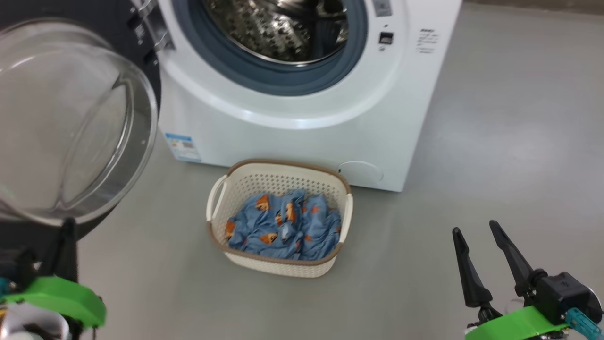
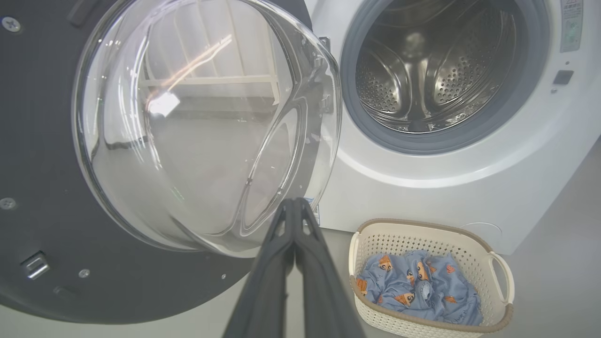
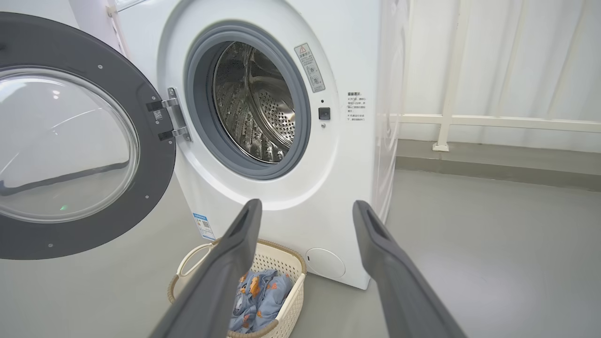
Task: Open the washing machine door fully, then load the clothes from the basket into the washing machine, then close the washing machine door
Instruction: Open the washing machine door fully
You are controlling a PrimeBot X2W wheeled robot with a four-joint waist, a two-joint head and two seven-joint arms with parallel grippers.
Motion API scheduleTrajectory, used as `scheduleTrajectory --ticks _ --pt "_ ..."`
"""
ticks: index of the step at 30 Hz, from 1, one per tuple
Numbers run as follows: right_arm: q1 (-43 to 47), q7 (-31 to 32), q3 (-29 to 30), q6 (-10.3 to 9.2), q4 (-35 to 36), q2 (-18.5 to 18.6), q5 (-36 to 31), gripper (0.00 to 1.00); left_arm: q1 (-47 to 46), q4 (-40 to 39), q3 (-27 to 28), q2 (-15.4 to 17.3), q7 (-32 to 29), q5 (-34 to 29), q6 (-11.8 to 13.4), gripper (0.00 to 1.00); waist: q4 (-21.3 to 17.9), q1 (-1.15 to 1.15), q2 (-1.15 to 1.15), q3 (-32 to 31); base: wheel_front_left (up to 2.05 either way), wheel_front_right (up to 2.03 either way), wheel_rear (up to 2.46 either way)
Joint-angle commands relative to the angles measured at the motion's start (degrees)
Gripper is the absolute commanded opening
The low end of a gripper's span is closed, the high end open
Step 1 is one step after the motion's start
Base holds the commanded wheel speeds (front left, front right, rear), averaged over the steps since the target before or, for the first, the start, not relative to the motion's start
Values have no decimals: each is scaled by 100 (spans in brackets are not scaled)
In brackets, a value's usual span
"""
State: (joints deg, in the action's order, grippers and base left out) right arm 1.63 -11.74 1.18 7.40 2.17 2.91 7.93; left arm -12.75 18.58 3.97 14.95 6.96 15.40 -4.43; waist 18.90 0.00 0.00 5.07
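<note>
The washing machine door (image 3: 65, 145) was open, so loading was next: the spread right gripper (image 1: 474, 226) (left gripper (image 2: 293, 204) pinched together, empty) had to reach the clothes (image 1: 283, 226) in the basket (image 1: 283, 163).

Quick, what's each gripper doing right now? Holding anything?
Left gripper: closed, fingers pressed together, nothing between them.
Right gripper: open, empty.
</note>
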Motion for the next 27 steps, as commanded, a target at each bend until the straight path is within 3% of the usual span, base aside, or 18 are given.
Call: scheduleTrajectory --ticks 1,13,27 --pt "17 -79 -80 9 115 -2 93 100 120 -441 136 128 -121 9 28 0 -428 0 0 -419 0 0 0" --pt "296 -157 -153 9 82 -2 216 100 1243 -1746 -248 -405 -524 278 71 0 -936 0 0 -733 0 0 0" --pt "363 -192 -144 9 136 -3 271 100 1556 -2226 -468 -674 -335 315 170 0 -1030 0 0 -757 0 0 0"
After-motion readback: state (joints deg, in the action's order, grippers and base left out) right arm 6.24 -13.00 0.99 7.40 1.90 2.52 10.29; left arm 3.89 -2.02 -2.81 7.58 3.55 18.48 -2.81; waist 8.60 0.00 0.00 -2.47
